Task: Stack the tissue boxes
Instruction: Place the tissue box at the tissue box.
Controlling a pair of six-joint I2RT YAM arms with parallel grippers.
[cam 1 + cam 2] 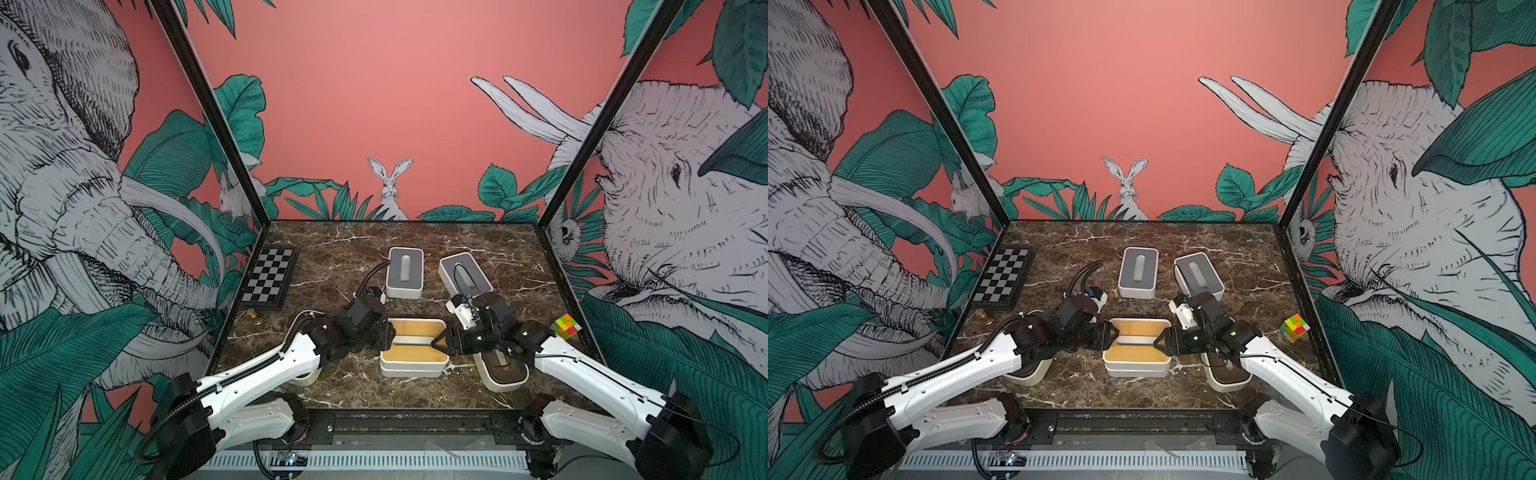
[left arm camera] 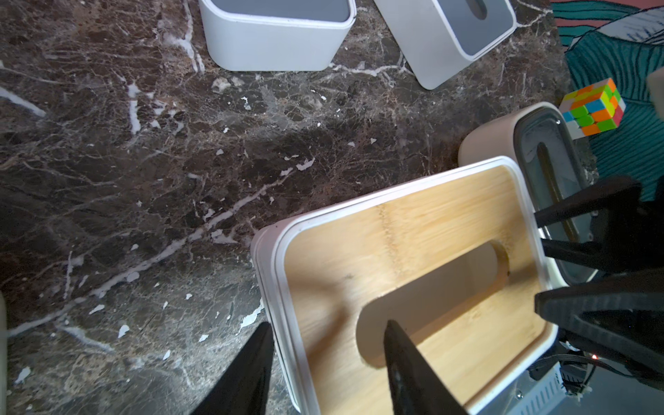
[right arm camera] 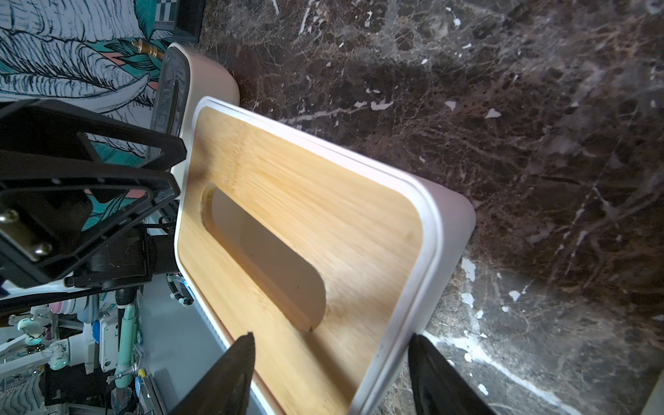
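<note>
Left hand (image 1: 390, 337) is part open at one end of the bamboo-lidded box (image 1: 415, 338), right hand (image 1: 436, 341) straddles the other, grip unclear, as it sits on a second box (image 1: 411, 370) mid-desk (image 1: 332, 249); the straight grey box (image 1: 405, 272), the skewed grey box (image 1: 464, 274), the dark-lidded box (image 1: 505, 370) and the half-hidden box (image 1: 1036, 372) lie unstacked.

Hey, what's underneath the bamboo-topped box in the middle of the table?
Directly under the bamboo-topped box sits another white box body, edges roughly lined up, resting on the marble table. That lower box's lid is covered, so its colour can't be seen.
</note>
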